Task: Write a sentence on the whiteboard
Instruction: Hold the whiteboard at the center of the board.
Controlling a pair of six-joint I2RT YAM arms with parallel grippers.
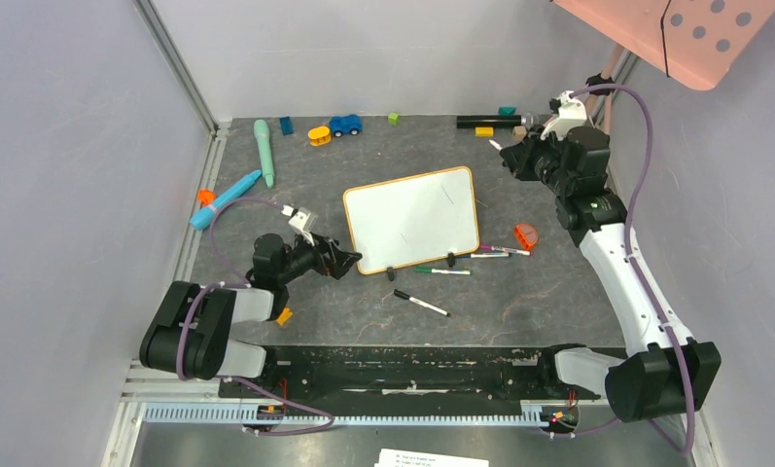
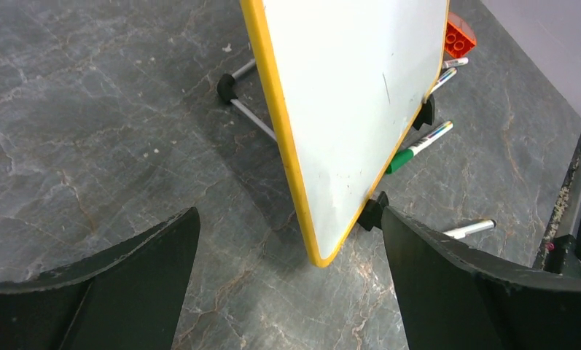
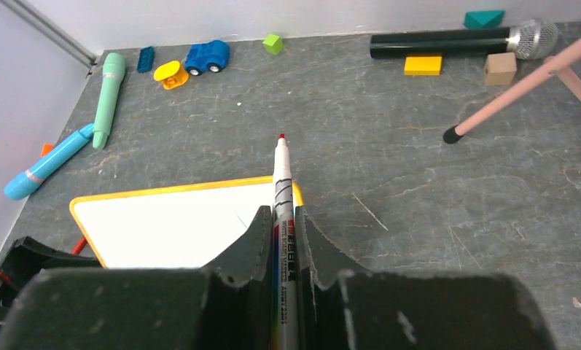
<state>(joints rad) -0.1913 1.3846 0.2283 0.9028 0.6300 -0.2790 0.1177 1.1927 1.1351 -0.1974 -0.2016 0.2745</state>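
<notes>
Two pale walls (image 1: 72, 146) flank the grey table (image 1: 519, 302); left end effector (image 1: 345, 261) gapes, right end effector (image 3: 281, 219) pinches marker (image 3: 281, 175).

Whiteboard (image 1: 411, 219) w/ yellow frame, blank, propped tilted on black feet.

This is looking like a robotics lab test cell. Plain lilac-grey walls (image 1: 72, 146) are closing in a dark stone-patterned counter (image 1: 519, 311) on three sides, with a bare aluminium post (image 1: 174, 63) standing in the corner far beyond the left end effector (image 1: 349, 261). The left arm (image 1: 208, 326) and right arm (image 1: 626, 272) are sitting bolted to a black mounting rail (image 1: 412, 365) behind both end effectors, with purple cables (image 1: 646, 146) looping along them. Farther out than the right end effector (image 1: 512, 156), mismatched props are lying scattered: a blue toy car (image 1: 345, 125), a black microphone (image 1: 490, 122), small coloured blocks (image 1: 484, 131) and a teal toy microphone (image 1: 264, 151).
</notes>
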